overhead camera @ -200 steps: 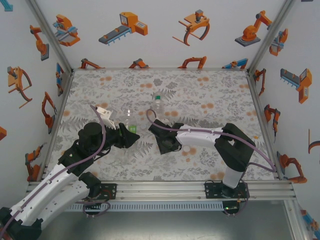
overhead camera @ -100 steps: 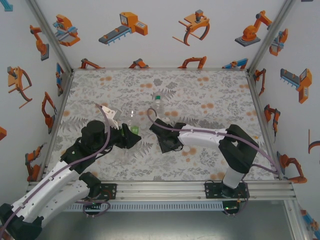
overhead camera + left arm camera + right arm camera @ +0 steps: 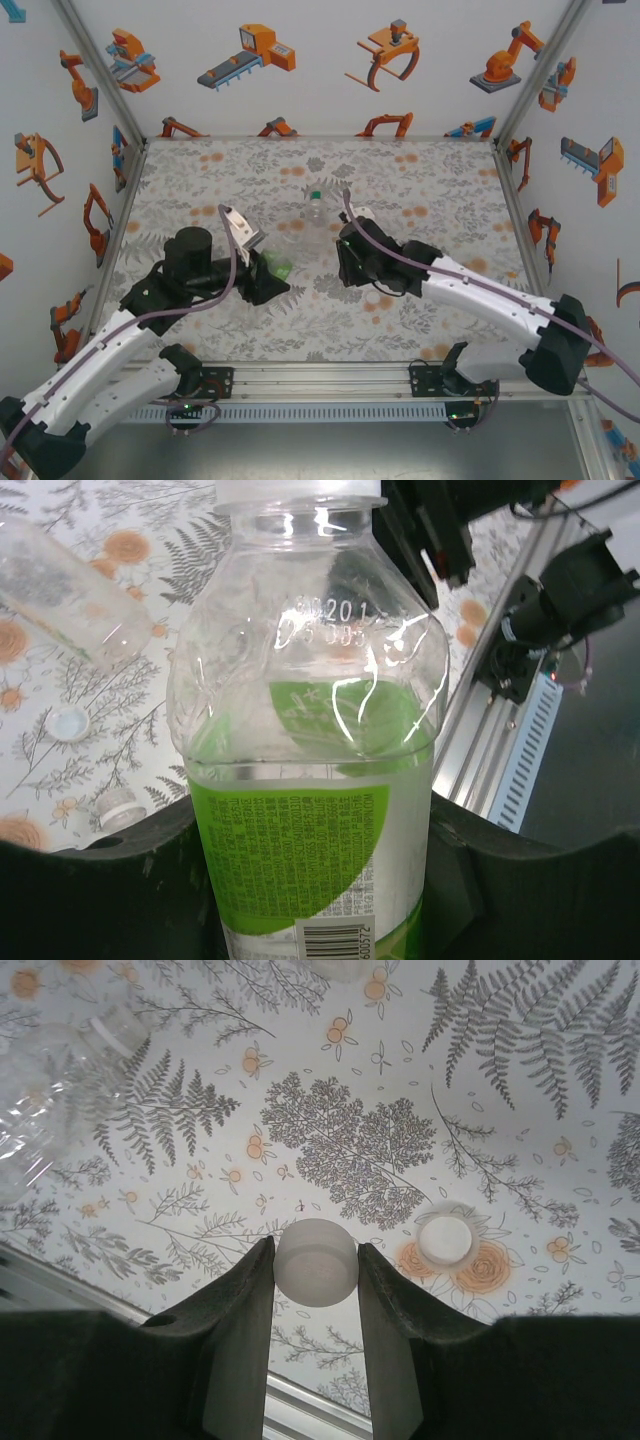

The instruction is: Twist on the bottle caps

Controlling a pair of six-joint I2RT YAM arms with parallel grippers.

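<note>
My left gripper (image 3: 268, 278) (image 3: 320, 880) is shut on the green-labelled bottle (image 3: 278, 265) (image 3: 315, 780), gripping its label band and holding it upright. The top of its neck is cut off by the frame edge in the left wrist view. My right gripper (image 3: 347, 263) (image 3: 316, 1260) is shut on a white bottle cap (image 3: 316, 1262), held above the table just right of that bottle. A second white cap (image 3: 446, 1240) lies on the table. Two more caps (image 3: 68, 723) (image 3: 118, 808) lie beside a clear bottle (image 3: 60, 590) (image 3: 45, 1110) that is on its side.
A clear bottle with a green cap (image 3: 315, 205) lies on its side behind the grippers. The aluminium rail (image 3: 320, 380) runs along the near edge, and white walls close in the floral table (image 3: 430, 190).
My right arm has stretched out, and its gripper moved right and farther back with the cap. My left gripper shifted right with the green-labelled bottle.
</note>
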